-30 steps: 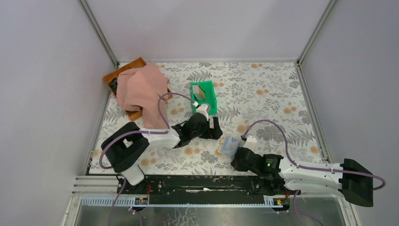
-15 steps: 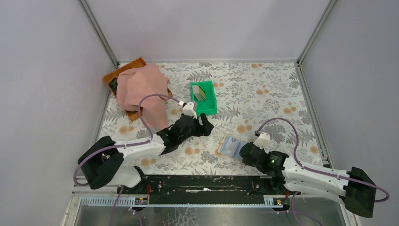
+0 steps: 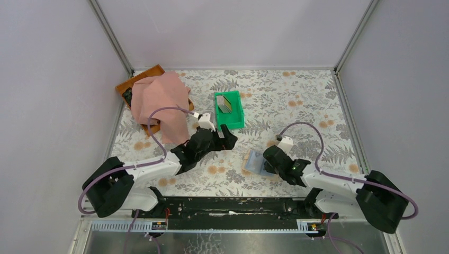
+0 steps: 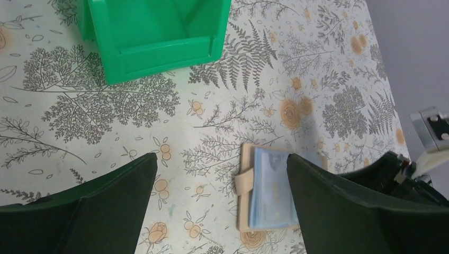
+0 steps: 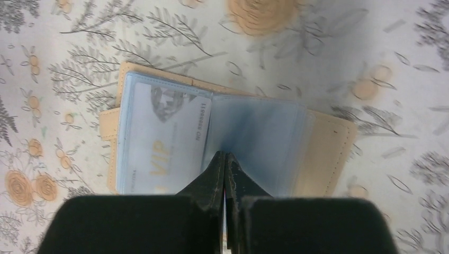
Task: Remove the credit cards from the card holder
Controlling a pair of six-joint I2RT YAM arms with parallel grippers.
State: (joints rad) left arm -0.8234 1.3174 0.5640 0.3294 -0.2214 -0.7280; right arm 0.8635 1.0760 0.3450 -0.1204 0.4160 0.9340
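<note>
Card holder (image 5: 324, 153), tan cover, glossy blue lining, flat silvery card (image 5: 159, 132) inside

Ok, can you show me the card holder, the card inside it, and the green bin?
card holder (image 5: 325, 153), right wrist view, on its bare tan right cover.
card (image 5: 159, 135), right wrist view, on its face in the left sleeve.
green bin (image 4: 159, 55), left wrist view, on its outer front wall.

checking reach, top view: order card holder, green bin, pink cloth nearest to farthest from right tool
1. card holder, under the right tool
2. green bin, up and left, mid-table
3. pink cloth, far left corner
</note>
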